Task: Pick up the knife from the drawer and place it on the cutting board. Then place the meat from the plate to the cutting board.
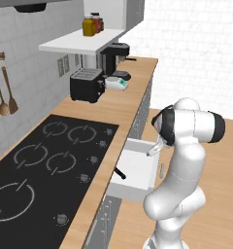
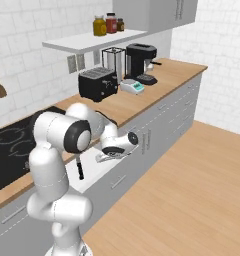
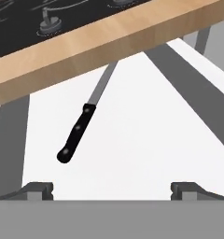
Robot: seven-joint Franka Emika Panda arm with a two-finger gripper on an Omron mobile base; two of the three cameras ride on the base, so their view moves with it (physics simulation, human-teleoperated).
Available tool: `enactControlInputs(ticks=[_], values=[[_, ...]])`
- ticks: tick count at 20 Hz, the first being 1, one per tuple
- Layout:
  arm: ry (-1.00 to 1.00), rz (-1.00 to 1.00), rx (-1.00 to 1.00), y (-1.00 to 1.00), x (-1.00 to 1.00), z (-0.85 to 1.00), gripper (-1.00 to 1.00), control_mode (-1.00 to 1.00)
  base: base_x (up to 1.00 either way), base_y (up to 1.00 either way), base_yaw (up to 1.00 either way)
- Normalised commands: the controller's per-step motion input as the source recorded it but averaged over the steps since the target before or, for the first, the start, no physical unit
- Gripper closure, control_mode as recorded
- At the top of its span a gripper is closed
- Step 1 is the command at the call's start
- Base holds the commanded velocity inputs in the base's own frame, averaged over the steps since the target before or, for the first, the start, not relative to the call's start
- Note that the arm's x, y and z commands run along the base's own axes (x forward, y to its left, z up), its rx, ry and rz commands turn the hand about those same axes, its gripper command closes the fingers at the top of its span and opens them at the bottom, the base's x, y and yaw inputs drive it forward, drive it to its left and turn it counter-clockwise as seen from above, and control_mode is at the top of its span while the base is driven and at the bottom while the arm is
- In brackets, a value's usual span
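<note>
Gripper (image 3: 111, 186), jaws apart, hovered above the drawer (image 3: 146, 140); the knife (image 3: 83, 123), likely light, rigid, slippery-bladed, seemed best gripped mid-handle.

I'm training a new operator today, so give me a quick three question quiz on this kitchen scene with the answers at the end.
1. True or false: the knife is already held by the gripper.
2. Which part of the knife points out toward the open front of the drawer: (a) the blade, (b) the black handle?
3. Which black appliance stands on the counter next to the coffee machine?

Key
1. False: the gripper is open above the drawer and the knife lies loose on the drawer floor.
2. (b); the blade runs back under the counter edge.
3. The toaster.
</note>
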Motion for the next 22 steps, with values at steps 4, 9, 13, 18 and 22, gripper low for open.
enactControlInputs(ticks=[4, 9, 13, 18, 22], values=[[0.0, 0.01, -0.01, 0.26, 0.0, -0.54, -1.0, -1.0, 0.0, 0.0, 0.0], [0.0, 0.0, -0.02, 0.11, 0.05, -0.49, -1.0, -1.0, 0.0, 0.0, 0.0], [0.0, 0.0, -0.02, -0.15, 0.01, -0.46, -1.0, -1.0, 0.0, 0.0, 0.0], [0.0, 0.0, -0.1, -0.63, -0.13, -0.72, -1.0, -1.0, 0.0, 0.0, 0.0], [0.0, -0.01, -0.06, -0.97, -0.19, -0.68, -1.0, -1.0, 0.0, 0.0, 0.0]])
